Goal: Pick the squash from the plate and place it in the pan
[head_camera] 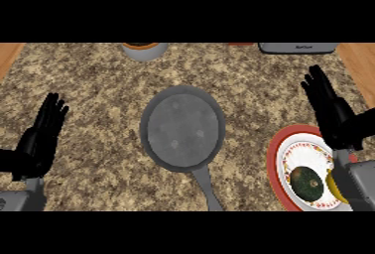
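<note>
- The grey left forearm [22,198] comes in at the bottom left corner, and the grey right forearm [360,183] comes in at the bottom right corner.
- The plate [275,158] sits at the bottom right. It has a red rim and a white middle with small marks on it.
- The squash [306,182] lies on the plate, on the near part of it. It is round and dark green.
- A yellow thing [333,187] lies just beside the squash on its right. The right forearm hides part of it, so I cannot tell what it is.
- The handle [209,191] of the pan points back toward the robot, between the two arms.
- The left hand [40,141] is at the left side. Its fingers are straight and point away from the robot. It holds nothing and rests there, well apart from the pan.
- The pan [181,130] is in the middle of the counter [88,99]. It is round and grey, and nothing is in it. It is near the plate but does not touch it.
- The right hand [333,114] is at the right side, over the far edge of the plate. Its fingers are straight and spread a bit, pointing away. It holds nothing and is not on the squash.
- The counter is brown and speckled like stone.
- At the far edge, a grey pot [144,49] with orange inside stands a little left of the middle.
- Also at the far edge, on the right, stands a grey box [296,47]. Only its near part shows.
</note>
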`<action>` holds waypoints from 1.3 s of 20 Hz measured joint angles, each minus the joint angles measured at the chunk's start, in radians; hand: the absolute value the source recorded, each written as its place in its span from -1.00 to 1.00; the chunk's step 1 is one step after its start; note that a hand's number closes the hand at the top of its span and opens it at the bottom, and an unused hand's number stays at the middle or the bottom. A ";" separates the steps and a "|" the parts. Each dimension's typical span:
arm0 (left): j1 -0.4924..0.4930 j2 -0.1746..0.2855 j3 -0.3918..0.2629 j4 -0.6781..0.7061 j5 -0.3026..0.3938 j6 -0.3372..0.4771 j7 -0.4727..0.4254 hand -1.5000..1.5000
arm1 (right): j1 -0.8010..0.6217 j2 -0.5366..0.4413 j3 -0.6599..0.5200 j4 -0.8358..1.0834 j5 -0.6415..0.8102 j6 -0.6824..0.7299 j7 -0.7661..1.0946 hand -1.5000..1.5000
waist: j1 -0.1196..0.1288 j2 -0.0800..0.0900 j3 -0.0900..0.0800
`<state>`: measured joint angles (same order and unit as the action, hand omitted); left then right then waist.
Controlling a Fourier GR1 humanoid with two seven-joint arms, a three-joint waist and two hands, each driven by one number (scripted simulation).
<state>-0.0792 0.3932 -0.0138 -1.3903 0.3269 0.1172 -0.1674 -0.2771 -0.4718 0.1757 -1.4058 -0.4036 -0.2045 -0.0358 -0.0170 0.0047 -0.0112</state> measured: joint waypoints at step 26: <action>0.147 0.057 -0.174 -0.154 -0.258 0.097 0.245 0.00 | 0.768 -0.417 -0.210 -0.449 0.165 -0.198 0.394 -1.00 | -0.002 -0.009 0.009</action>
<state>0.0679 0.4505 -0.1876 -1.5441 0.0686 0.2142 0.0781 0.4912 -0.8886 -0.0345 -1.8553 -0.2386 -0.4030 0.3582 -0.0190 -0.0044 -0.0026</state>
